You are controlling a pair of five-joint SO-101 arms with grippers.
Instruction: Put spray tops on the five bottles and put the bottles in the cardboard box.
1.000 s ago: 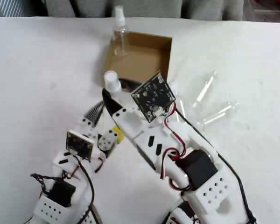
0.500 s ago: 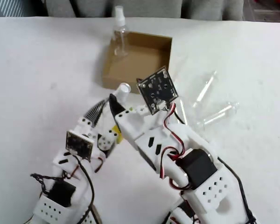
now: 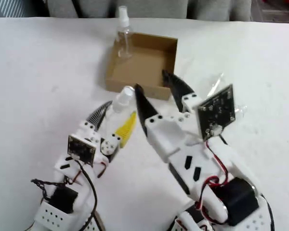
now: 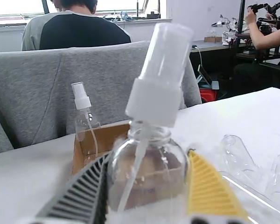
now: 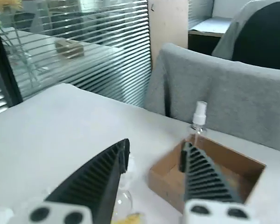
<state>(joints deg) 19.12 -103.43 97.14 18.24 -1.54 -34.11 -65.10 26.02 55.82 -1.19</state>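
Spray bottle (image 4: 147, 172), top on, is pinched in your left pincer (image 4: 148, 158) near the cardboard box (image 3: 144, 62), as its wrist view shows; from above, your right pincer (image 3: 151, 81) hangs spread over the box's near wall.

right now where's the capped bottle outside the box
High view: the bottle is gripped in the left hand, just short of the box's near wall, the open right hand beside it.

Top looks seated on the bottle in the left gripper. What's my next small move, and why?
Probably carry the bottle toward the cardboard box with the left gripper. Its spray top sits on the neck, the right gripper is open and apart from it, and the box has bare floor beside the capped bottle inside.
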